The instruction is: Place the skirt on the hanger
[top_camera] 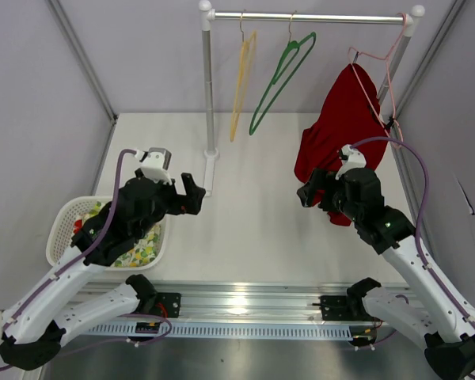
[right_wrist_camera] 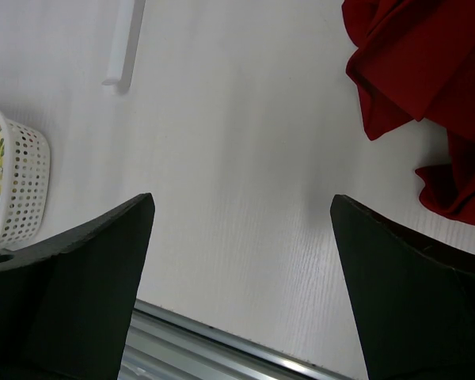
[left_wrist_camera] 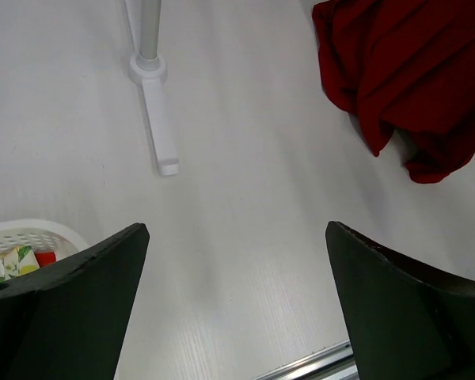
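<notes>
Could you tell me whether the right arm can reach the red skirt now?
Probably yes: the red skirt hangs close beside the right gripper, its fingers are open and empty, and nothing stands between them.

White perforated basket [top_camera: 57, 237] at 8 o'clock on the white table [top_camera: 245, 214], yellow-green printed fabric [top_camera: 142, 245] inside. Clothes rack bar [top_camera: 309, 17] at 12 o'clock; its upright post [top_camera: 209, 95] at 11 o'clock, foot on the table.

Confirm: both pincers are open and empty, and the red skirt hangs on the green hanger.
Wrong hanger: the top external view shows the skirt on the pink hanger; the green hanger is bare. The left pincer and right pincer are open, empty.
</notes>
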You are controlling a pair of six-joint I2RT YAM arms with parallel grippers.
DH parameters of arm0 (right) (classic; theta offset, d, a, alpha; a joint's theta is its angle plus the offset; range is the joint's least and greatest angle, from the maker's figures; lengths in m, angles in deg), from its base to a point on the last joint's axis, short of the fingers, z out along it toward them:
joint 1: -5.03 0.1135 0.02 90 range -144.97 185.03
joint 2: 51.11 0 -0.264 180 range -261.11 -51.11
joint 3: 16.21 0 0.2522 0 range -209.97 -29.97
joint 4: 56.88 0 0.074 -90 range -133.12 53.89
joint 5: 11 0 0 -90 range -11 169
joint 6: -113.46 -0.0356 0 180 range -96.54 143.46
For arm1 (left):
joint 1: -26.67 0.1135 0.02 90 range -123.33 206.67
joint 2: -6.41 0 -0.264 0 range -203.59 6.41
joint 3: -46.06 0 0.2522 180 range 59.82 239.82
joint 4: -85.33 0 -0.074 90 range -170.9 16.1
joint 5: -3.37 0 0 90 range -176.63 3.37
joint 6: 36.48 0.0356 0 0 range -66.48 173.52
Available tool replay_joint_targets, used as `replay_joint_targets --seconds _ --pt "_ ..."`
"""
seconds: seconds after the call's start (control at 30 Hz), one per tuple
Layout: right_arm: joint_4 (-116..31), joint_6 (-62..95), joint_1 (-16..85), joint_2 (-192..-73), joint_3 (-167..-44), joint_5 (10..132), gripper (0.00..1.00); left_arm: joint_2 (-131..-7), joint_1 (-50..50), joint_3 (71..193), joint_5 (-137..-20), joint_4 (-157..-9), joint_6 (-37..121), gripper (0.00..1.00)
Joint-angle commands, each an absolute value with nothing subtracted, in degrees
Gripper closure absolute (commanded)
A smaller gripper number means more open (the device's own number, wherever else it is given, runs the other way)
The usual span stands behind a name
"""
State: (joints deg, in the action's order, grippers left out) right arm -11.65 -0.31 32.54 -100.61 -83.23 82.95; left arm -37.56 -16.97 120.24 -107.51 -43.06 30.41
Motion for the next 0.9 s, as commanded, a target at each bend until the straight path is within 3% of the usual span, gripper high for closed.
replay_joint_targets --seconds 0.0,0.23,0.5,0.63,0.87 --pt "-12.7 0.3 32.2 -100.1 -83.1 82.1 0.01 -37.4 -16.9 119.7 -109.1 -43.6 28.9 0.01" --pt "-12.4 0.5 32.1 -101.8 -83.6 77.6 0.01 -42.2 -14.4 119.5 -126.2 -31.9 19.7 0.01" --pt "-14.7 -1.4 32.1 -103.4 -81.5 72.9 0.01 -50.9 0.1 112.2 -125.1 -31.8 14.8 0.02" --pt "-15.6 -2.1 32.1 -103.5 -80.3 71.6 0.01 -56.0 6.9 109.1 -127.0 -31.0 10.3 0.09" --pt "-16.0 -2.7 32.1 -102.9 -79.5 71.0 0.02 -59.9 10.4 102.9 -125.2 -36.4 7.7 0.19"
